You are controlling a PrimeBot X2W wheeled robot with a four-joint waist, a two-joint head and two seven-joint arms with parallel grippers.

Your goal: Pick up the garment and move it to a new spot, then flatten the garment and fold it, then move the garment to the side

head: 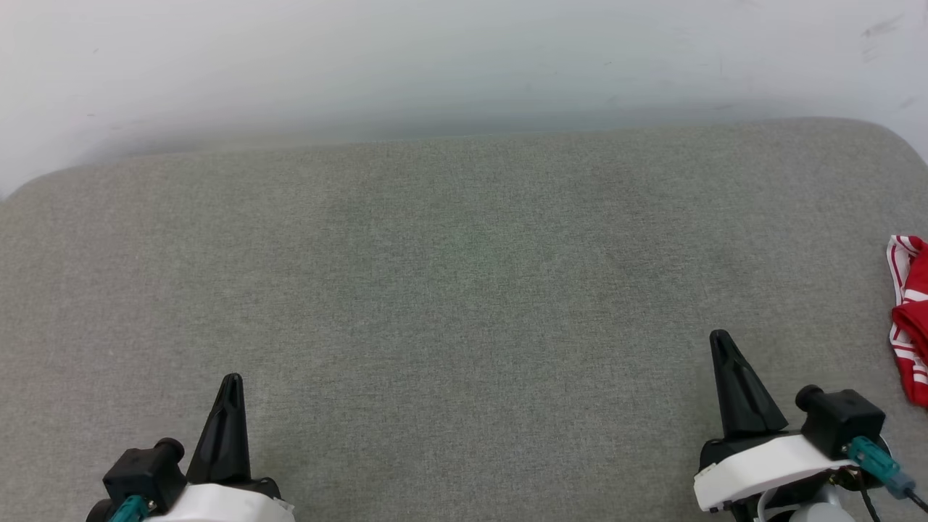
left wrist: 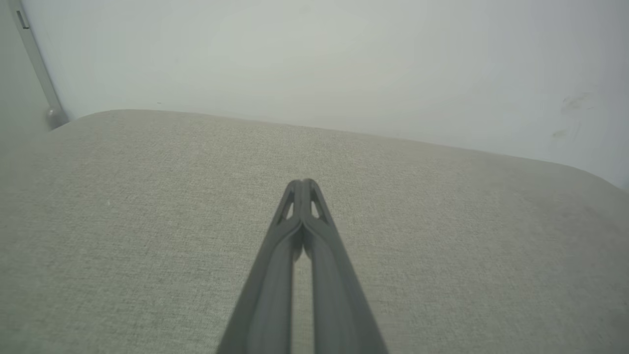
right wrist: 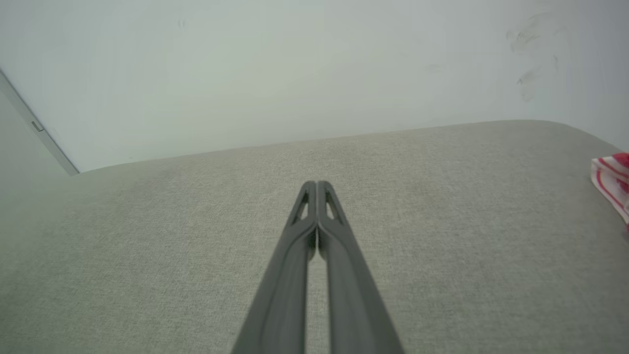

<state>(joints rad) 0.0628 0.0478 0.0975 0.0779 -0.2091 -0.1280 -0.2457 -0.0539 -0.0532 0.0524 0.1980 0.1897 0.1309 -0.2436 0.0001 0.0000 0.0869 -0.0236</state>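
1. Garment [head: 912, 319]: bunched red cloth with red-and-white striped trim, at right edge of grey fabric bench [head: 464, 290].
2. Left gripper [head: 231, 383]: jaws clenched together, holding nothing, over the bench's left side.
3. Right gripper [head: 720, 339]: jaws clenched together, holding nothing, near garment but not touching it.

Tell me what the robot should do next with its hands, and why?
Probably keep both grippers shut and draw them back to rest, as the garment already lies at the side. The garment lies bunched on the right of the grey padded surface, nearer the right gripper, and nothing holds it. Both the right gripper and the left gripper are shut and empty over bare fabric.
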